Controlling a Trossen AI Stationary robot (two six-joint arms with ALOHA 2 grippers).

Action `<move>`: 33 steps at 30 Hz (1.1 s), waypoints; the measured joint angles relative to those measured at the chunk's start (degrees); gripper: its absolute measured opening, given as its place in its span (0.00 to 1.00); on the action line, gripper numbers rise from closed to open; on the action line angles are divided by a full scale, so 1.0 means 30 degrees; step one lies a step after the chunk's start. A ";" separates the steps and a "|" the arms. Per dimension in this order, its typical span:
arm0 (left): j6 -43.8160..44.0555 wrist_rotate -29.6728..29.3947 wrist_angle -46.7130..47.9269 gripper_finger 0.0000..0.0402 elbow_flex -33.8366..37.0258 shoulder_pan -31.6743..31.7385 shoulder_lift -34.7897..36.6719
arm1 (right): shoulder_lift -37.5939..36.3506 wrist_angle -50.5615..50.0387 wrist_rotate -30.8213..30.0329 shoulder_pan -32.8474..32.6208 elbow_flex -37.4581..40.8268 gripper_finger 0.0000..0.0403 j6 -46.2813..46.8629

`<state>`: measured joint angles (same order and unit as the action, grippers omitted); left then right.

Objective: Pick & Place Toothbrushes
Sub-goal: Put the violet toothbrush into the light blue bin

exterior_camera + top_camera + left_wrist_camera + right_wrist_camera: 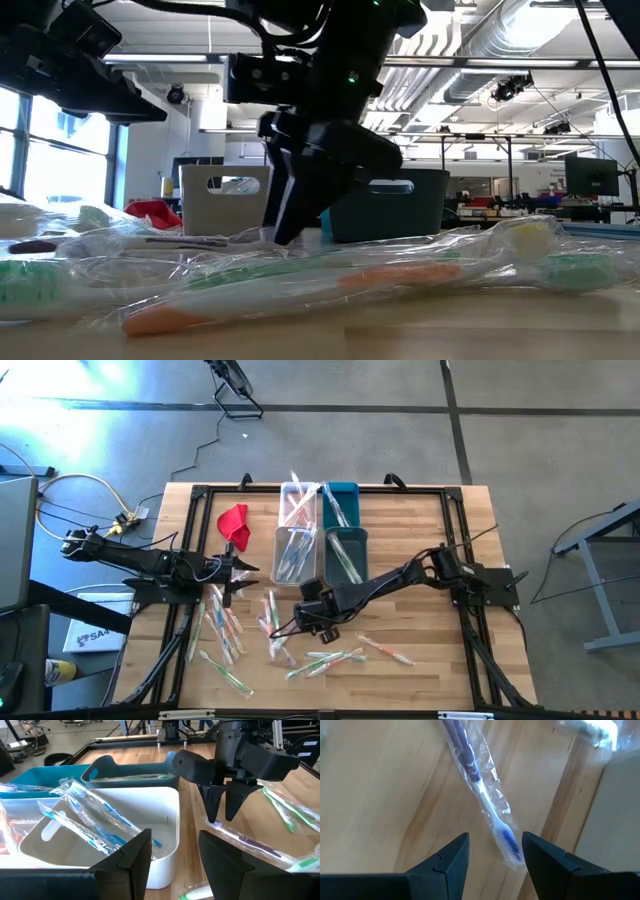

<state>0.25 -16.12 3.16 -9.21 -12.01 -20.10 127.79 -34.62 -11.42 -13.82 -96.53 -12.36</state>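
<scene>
**Right gripper over purple brush, nothing held**

While my right gripper (495,857) hangs just above the table, its fingers stand apart with a wrapped purple brush (470,765) lying between and ahead of them; nothing gripped. Bristle end of that brush points toward the fingers, blue-tipped, inside clear wrapper. From the left wrist view the same gripper (223,815) points straight down, tips nearly on the purple brush (257,846), just beside the white bin (167,827).

My left gripper (172,865) waits at the table's left side, fingers parted, empty, aimed toward the bins.

Loose brushes (235,635) are scattered over the front half of the table (420,550), in two rough groups: one cluster front-left, another (335,658) front-centre under and beside the right arm. In the low view, a green-handled brush (60,275) and an orange one (400,275) lie closest, in crinkled wrappers.

Four bins sit at back-centre in a two-by-two block: white (297,550) and teal (345,552) nearer, clear (298,503) and teal (340,500) behind. All hold some brushes; blue ones (90,827) lie in the white bin.

Red cloth (234,523) lies left of the bins.
</scene>
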 joint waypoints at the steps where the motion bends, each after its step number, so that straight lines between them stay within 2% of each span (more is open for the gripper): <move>1: 0.0000 0.0000 -0.0007 0.40 0.0000 0.0000 0.0000 | 0.0000 -0.0086 0.0002 0.0000 0.0000 0.44 0.0000; 8: 0.0002 -0.0029 -0.0007 0.40 0.0000 0.0000 0.0000 | -0.0009 -0.0835 0.1348 -0.0257 0.0000 0.44 0.0363; 14: 0.0007 -0.0029 -0.0007 0.40 0.0000 0.0000 0.0000 | -0.0022 -0.2507 0.1362 -0.0657 0.0000 0.44 0.1169; 23: 0.0024 -0.0029 -0.0015 0.40 0.0000 0.0000 0.0000 | -0.0024 -0.2084 0.1450 -0.0765 0.0000 0.43 0.1326; 33: 0.0029 -0.0022 -0.0015 0.40 0.0000 0.0000 -0.0007 | -0.0024 -0.2084 0.1404 -0.0734 0.0000 0.26 0.1353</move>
<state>0.34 -16.19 3.11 -9.21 -12.01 -20.12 127.71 -40.87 -7.21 -16.03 -96.53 -8.30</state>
